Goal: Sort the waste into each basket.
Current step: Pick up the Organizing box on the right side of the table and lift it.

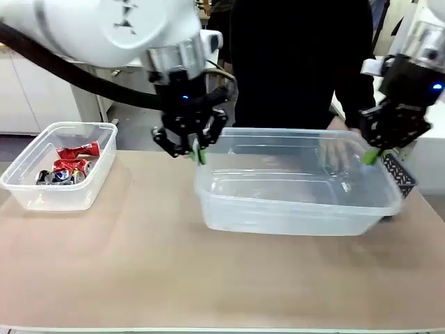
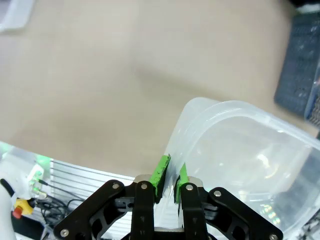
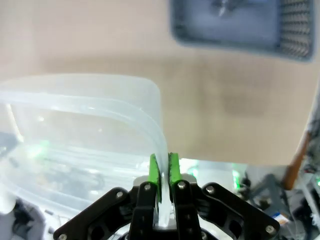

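A pale tan table [image 1: 139, 264] with a smooth matte top spreads across the front view. Toward its left edge stands a small clear tub [image 1: 59, 198] of colourless plastic, upright, with red and silver crushed cans [image 1: 69, 167] lying in its bottom. Well apart from it, right of centre, is a large clear tub [image 1: 292, 216] with rounded corners and a rolled rim; it is held clear of the tabletop by its rim, in both grippers. Just behind that tub's right end, at the table's far right corner, sits a dark lattice basket [image 1: 398, 172].
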Controlling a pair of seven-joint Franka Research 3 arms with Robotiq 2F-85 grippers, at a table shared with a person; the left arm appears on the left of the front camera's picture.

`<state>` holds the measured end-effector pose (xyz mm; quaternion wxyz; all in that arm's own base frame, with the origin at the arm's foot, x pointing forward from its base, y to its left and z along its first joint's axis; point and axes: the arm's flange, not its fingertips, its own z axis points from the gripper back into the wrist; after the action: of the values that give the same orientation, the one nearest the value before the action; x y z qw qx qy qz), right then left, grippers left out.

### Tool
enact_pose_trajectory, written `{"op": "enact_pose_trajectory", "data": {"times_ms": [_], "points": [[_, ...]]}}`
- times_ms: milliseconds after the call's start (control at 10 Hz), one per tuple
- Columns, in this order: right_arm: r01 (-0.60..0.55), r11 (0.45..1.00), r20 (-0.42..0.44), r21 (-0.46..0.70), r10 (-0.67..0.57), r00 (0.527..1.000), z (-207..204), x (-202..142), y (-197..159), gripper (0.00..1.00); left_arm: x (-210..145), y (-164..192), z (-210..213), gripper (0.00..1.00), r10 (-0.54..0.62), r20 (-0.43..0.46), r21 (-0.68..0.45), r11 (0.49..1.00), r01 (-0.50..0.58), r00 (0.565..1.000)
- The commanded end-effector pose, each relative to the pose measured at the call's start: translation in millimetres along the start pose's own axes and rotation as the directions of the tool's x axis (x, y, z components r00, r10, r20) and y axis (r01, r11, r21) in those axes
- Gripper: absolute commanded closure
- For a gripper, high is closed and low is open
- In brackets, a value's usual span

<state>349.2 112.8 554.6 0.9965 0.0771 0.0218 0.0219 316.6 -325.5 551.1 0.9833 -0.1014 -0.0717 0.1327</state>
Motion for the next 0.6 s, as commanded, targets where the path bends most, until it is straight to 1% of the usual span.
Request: {"op": "enact_pose_trajectory", "data": {"times_ms": [0, 100, 200, 300, 400, 500], "points": [[-0.01, 0.996, -0.032, -0.088, 0.007, 0.999, -2, 19, 10, 1.0, 29, 65, 12, 1.0, 0.061, 0.059, 0.059, 0.996, -0.065, 0.996], [-0.013, 0.996, -0.042, -0.09, 0.009, 0.999, -4, 29, 31, 1.0, 40, 78, 15, 1.0, 0.063, 0.078, 0.065, 0.996, -0.068, 0.995], [-0.016, 0.997, -0.05, -0.074, 0.013, 0.999, -7, 35, 45, 1.0, 50, 89, 16, 1.0, 0.038, 0.083, 0.072, 0.996, -0.044, 0.996], [-0.027, 0.999, -0.06, -0.039, 0.024, 0.998, -12, 39, 55, 1.0, 65, 97, 12, 1.0, -0.013, 0.058, 0.108, 0.994, 0.007, 0.998], [0.017, 1.0, -0.065, 0.0, -0.017, 0.998, -21, 40, 58, 1.0, 26, 55, 14, 1.0, 0.022, 0.044, 0.02, 1.0, -0.023, 0.999], [-0.059, 0.998, -0.03, -0.01, 0.059, 0.998, -15, 35, 78, 1.0, 26, 55, 14, 1.0, 0.022, 0.044, 0.02, 1.0, -0.023, 0.999]]}}
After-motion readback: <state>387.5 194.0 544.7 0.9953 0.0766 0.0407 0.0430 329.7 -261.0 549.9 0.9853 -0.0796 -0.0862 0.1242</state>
